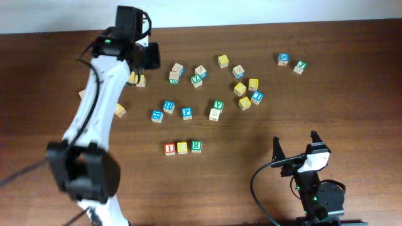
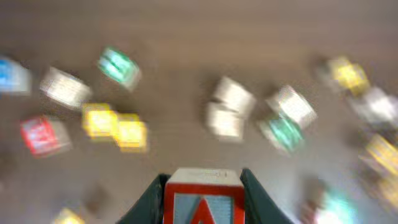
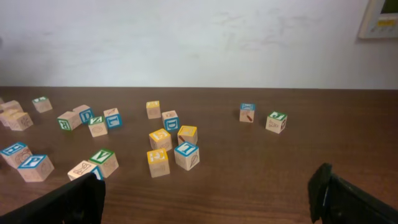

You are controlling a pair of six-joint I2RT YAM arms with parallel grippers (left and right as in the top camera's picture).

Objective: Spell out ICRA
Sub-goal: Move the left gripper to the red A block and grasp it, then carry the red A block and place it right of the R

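Note:
Three cubes stand in a row on the table: the red I cube [image 1: 169, 149], the C cube [image 1: 182, 147] and the green R cube [image 1: 196, 146]. My left gripper [image 1: 149, 56] is raised at the far side of the table, above the scattered cubes. In the left wrist view it [image 2: 202, 186] is shut on the red-bordered A cube [image 2: 202, 202], and the table below is blurred. In the overhead view I cannot make out the A cube in the jaws. My right gripper [image 1: 295, 143] is open and empty near the front right, and it also shows in the right wrist view [image 3: 208, 202].
Several loose cubes lie scattered across the far half of the table, among them a blue P cube [image 1: 186, 112], a green V cube [image 1: 218, 105] and yellow cubes [image 1: 240, 88]. Two cubes [image 1: 284, 59] sit apart at the far right. The left arm [image 1: 94, 107] spans the left side.

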